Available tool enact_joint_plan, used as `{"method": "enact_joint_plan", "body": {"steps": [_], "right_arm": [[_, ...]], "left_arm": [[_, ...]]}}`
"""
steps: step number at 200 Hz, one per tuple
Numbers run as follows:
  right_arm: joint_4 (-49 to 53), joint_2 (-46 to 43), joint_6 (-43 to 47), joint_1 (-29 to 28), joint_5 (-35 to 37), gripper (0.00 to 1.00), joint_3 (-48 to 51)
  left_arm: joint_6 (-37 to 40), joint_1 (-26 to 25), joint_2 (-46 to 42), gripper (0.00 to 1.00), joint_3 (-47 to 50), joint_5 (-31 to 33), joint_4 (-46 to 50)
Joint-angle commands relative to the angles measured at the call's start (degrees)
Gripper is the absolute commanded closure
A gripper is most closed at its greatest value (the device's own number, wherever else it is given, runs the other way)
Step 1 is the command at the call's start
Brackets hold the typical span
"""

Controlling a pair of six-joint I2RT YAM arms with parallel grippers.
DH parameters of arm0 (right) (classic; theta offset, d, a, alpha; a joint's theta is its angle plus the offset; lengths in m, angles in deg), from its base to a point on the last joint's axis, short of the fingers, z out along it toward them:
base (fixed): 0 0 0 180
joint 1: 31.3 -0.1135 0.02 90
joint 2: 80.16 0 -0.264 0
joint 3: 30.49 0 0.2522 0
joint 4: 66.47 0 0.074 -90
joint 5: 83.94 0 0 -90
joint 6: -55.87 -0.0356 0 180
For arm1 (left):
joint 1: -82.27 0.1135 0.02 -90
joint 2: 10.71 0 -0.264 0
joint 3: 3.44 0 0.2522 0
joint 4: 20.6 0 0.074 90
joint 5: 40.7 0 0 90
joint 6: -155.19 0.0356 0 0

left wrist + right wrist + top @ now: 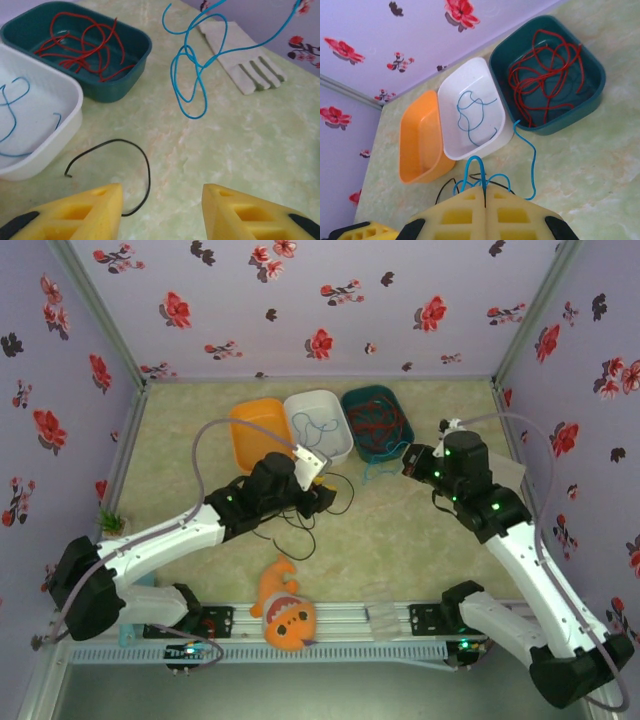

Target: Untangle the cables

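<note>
Right gripper [484, 192] pinched shut on blue cable [534, 170], holding it lifted above table [240, 150], likely to pull it free of black cable [149, 175]. Black cable lies on table under left gripper [161, 192], jaws apart, nothing held. Red cable [82, 47] lies in teal bin [125, 75].

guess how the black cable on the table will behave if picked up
Probably floppy: the black cable lies in a thin loose curve, and the light blue cable dangles in limp loops. Likely light; so thin it may slip.
</note>
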Motion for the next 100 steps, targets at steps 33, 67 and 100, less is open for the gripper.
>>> {"method": "enact_joint_plan", "body": {"steps": [33,67,100], "right_arm": [[-4.8,4.7,-1.0,-5.3,5.3,1.0,-0.2],[-6.3,7.4,-0.9,-6.9,5.3,1.0,-1.3],[-6.9,8.6,-0.8,-7.8,5.3,1.0,-2.0]], "left_arm": [[-3.0,-1.1,2.0,0.46,1.7,3.5,-12.1],[-2.5,-1.1,5.8,0.45,-0.7,1.3,-11.6],[-2.9,-1.1,8.5,0.44,-1.7,0.0,-11.8]]}}
